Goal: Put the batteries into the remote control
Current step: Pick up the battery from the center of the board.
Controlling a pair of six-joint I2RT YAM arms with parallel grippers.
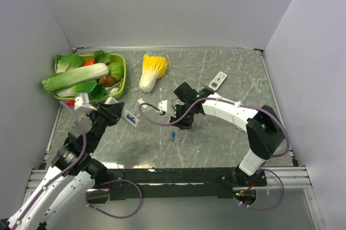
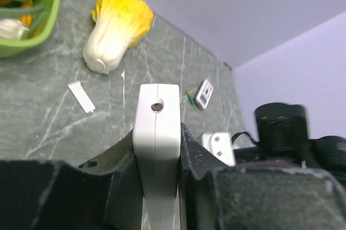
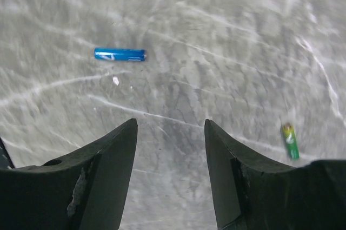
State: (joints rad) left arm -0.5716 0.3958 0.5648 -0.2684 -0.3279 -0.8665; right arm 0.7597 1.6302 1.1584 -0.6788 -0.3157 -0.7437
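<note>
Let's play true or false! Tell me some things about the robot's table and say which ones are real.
1. The left fingers hold a white remote. True.
2. The right fingers are squeezing the blue battery. False: they are open and empty, and the blue battery lies on the table apart from them.
3. A second remote lies on the table. True.
4. The yellow cabbage sits inside the green basket. False: it lies on the table beside the basket.
5. A green battery lies on the table. True.
</note>
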